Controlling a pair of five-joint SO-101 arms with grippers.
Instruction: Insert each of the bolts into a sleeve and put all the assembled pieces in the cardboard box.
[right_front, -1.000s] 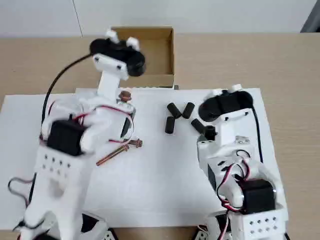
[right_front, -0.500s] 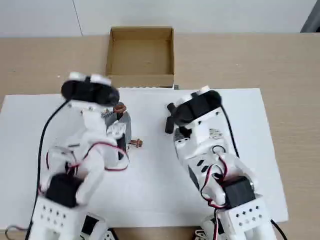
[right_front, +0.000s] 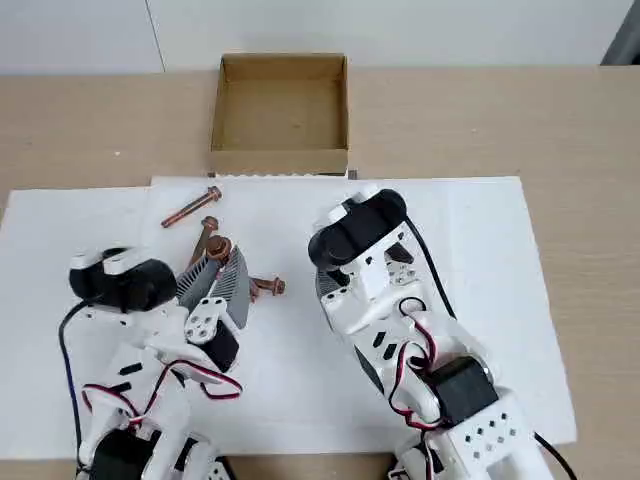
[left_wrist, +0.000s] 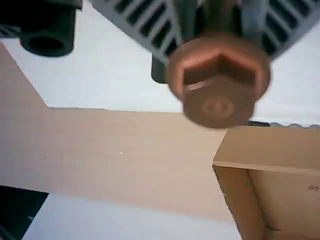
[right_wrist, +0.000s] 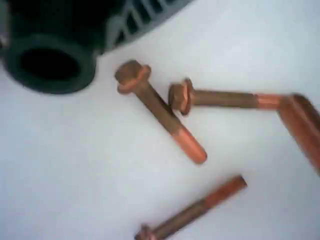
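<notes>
White paper sheet (right_front: 480, 300): smooth and matt; lies flat on the pale wooden table (right_front: 560, 120); nearly reaches the high view's left border
Left arm (right_front: 120, 285): white plastic with a black motor housing; folded low at lower left of the high view
Left pincer (right_front: 220, 264): grey ribbed fingers (right_front: 205, 283) clamped on a copper-coloured hex-flange bolt (left_wrist: 218, 82); the bolt's head points toward the box
Loose copper bolts: four on the paper; one slanted (right_front: 190, 207) at upper left; one (right_front: 207, 230) just beside the held bolt; two (right_front: 268, 287) just right of the fingers
Brown cardboard box (right_front: 283, 160): square, shallow, open-topped; upper centre, just beyond the paper's far edge
Right arm (right_front: 355, 230): white with red wiring; slants from lower right up to the centre
Right pincer (right_wrist: 65, 30): closed on a black tubular sleeve (right_wrist: 50, 62); the sleeve's bore faces the camera
Open room: bare paper at the right edge
</notes>
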